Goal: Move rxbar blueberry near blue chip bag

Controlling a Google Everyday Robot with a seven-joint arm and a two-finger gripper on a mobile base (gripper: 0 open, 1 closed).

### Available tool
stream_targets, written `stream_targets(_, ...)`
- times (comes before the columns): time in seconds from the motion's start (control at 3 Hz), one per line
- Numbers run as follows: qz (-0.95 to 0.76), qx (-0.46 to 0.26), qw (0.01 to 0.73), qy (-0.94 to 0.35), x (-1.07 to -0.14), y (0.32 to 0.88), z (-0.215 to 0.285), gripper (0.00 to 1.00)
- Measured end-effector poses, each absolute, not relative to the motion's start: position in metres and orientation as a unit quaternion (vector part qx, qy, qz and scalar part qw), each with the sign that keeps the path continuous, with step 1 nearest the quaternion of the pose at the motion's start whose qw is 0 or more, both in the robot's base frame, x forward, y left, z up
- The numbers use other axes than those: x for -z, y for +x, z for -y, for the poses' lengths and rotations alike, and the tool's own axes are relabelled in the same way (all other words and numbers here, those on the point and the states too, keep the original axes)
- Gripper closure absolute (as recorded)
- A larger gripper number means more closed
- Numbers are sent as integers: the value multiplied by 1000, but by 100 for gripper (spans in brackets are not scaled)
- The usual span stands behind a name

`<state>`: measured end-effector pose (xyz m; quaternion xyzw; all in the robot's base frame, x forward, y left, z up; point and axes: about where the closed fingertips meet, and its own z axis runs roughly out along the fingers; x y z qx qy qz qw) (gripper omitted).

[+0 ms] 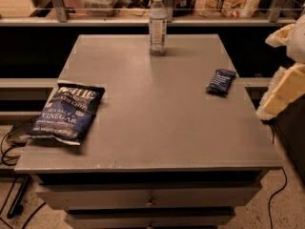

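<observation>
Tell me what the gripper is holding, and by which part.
Nothing. The gripper hangs right of the grey table; the small flat navy-blue rxbar blueberry lies on it, untouched.

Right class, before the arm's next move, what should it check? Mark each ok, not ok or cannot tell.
1. rxbar blueberry lies flat, uncovered, near the table's right edge: ok.
2. blue chip bag visible at left edge: ok.
3. Bar near bag: not ok, opposite sides.
4. water bottle stands at the back, off the line between them: ok.
5. pincer over the bar: not ok, it hangs beyond the right edge.
</observation>
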<state>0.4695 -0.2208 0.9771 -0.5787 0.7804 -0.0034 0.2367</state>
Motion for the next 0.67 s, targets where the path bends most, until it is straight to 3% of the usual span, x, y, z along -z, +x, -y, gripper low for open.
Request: stream_targets(0.67, -766, -43, 280, -577, -968, 506, 209, 0)
